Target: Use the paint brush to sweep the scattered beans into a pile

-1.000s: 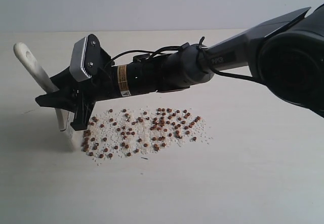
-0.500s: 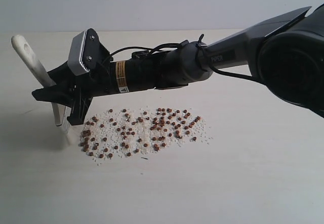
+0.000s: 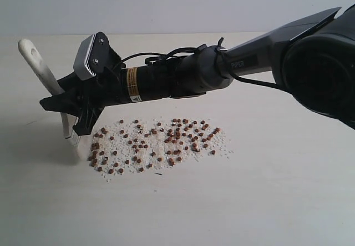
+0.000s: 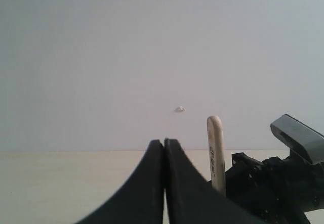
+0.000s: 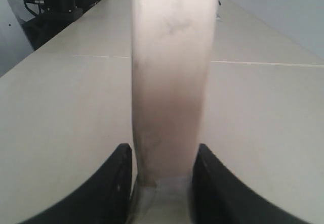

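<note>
Beans [image 3: 158, 143] lay spread on the table [image 3: 266, 190], just beside and below the right gripper [image 3: 75, 113]. It pinched the paint brush [image 3: 39, 68], with the handle sticking up past it and the bristles hanging under it.

From the left wrist, the left gripper [image 4: 164, 145] was pressed tight together, holding nothing.

From the right wrist, both fingers [image 5: 114, 183] squeezed the brush between them.
</note>
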`<state>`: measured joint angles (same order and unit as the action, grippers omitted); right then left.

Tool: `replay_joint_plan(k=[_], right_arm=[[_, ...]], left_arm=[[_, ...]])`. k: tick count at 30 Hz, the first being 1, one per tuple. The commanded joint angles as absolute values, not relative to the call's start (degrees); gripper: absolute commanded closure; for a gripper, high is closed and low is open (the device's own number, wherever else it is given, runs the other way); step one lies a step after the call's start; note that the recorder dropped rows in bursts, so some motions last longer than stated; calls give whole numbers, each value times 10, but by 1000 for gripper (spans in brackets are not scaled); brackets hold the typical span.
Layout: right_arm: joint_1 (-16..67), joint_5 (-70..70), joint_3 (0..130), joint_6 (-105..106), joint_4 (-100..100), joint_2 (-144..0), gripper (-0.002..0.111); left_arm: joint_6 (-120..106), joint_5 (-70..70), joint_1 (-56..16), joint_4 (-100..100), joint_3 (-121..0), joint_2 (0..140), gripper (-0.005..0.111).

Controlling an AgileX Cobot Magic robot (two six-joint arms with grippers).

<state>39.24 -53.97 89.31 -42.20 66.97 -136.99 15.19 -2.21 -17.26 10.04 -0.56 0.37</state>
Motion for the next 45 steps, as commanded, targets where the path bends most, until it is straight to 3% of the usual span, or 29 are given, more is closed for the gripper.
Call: replay_joint_plan(k=[1, 11, 45], right_arm=[[393, -562, 897, -427, 665, -1368, 108], [426, -457, 937, -461, 702, -1368, 108], [426, -400, 949, -642, 870, -1368, 108]], left_arm=[[149, -24, -171, 98, -9, 0, 107], [149, -24, -171, 98, -9, 0, 107], [149, -24, -171, 98, -9, 0, 107]])
